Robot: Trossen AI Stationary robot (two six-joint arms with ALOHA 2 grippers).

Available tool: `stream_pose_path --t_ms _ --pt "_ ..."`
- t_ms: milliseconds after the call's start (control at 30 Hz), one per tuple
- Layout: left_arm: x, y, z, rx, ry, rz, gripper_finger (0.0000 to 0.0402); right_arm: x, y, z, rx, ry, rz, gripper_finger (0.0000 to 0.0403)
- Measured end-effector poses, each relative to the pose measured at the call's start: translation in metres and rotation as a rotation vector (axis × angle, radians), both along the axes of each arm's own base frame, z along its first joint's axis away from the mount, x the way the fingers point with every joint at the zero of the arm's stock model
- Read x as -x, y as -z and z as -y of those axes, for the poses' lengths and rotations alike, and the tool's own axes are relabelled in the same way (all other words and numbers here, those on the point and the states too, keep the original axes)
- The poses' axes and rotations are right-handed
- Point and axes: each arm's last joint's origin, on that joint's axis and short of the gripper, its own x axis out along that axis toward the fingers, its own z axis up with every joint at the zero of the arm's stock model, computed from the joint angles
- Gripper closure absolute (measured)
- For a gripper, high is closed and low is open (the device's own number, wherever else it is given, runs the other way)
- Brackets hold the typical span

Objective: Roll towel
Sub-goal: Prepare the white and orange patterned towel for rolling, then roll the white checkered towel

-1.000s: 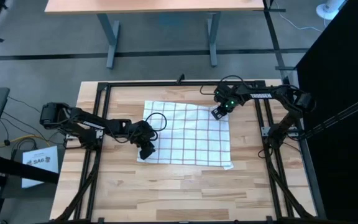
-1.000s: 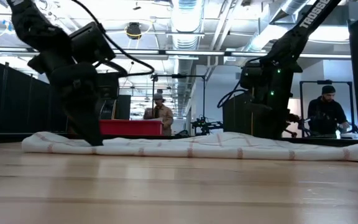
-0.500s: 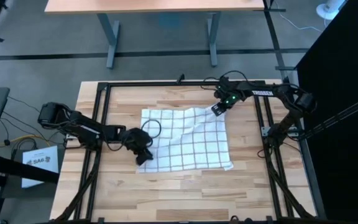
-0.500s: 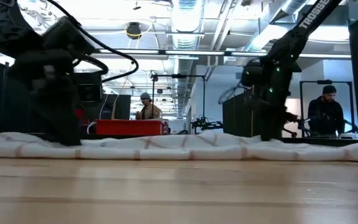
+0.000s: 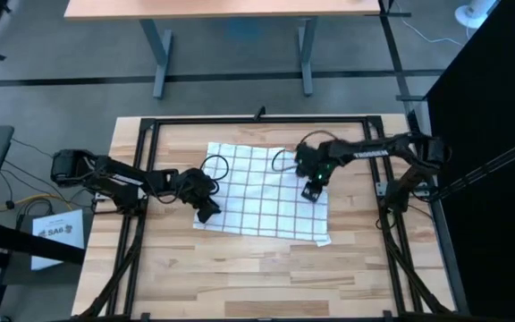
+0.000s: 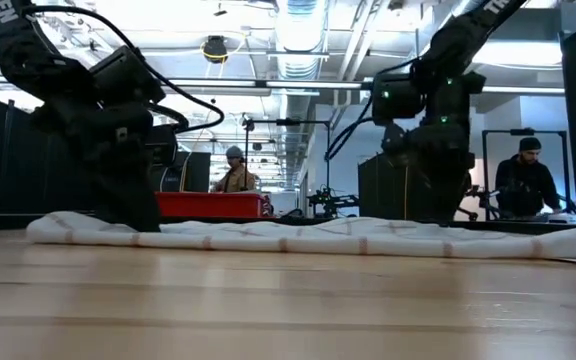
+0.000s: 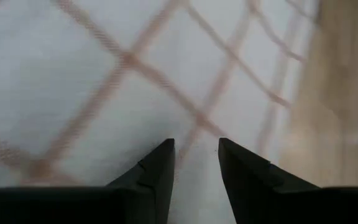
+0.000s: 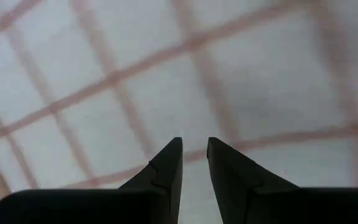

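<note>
Checked towel (image 5: 262,192) spread flat near the middle of the wooden table (image 5: 240,277), mostly unrolled, edges slightly rumpled in the low view. Left gripper (image 5: 207,211) down at the towel's left edge, fingers (image 7: 157,171) parted by a narrow gap with cloth showing between them; cannot tell whether any cloth is pinched. Right gripper (image 5: 312,190) down over the towel's right part, fingers (image 8: 229,168) also narrowly apart above the grid lines, nothing visibly clamped. A person (image 6: 234,172) standing in the room beyond.
</note>
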Motion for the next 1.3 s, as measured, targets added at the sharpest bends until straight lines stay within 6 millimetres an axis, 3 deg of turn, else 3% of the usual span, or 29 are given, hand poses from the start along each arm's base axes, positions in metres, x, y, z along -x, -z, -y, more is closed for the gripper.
stream_pose_path --t_ms 200,367,467,567,767,967,1133,1300 --pt "-0.011 -0.029 0.018 -0.011 0.308 -0.045 0.0289 -0.017 -0.013 -0.068 0.016 -0.244 0.156 0.0336" --pt "-0.014 -0.065 0.046 -0.335 0.572 -0.283 0.0291 -0.013 -0.022 -0.121 -0.038 -0.266 0.161 0.0319" --pt "-0.014 -0.075 0.055 -0.508 0.622 -0.341 0.029 -0.005 -0.02 -0.147 -0.061 -0.243 0.117 0.0301" --pt "-0.014 -0.075 0.055 -0.558 0.587 -0.357 0.0282 0.001 -0.02 -0.168 -0.036 -0.233 0.108 0.0275" --pt "-0.019 -0.075 0.056 -0.572 0.543 -0.317 0.0275 0.002 -0.021 -0.177 0.148 -0.382 0.202 0.0237" --pt "-0.021 -0.083 0.056 -0.537 0.492 -0.33 0.0272 0.0 -0.019 -0.16 0.209 -0.367 0.159 0.0235" --pt "-0.012 -0.066 0.071 -0.497 0.526 -0.467 0.0256 0.006 -0.014 -0.161 0.209 -0.406 0.117 0.0223" --pt "-0.016 -0.051 0.091 -0.506 0.542 -0.49 0.0246 0.006 -0.014 -0.163 0.186 -0.362 0.108 0.0213"
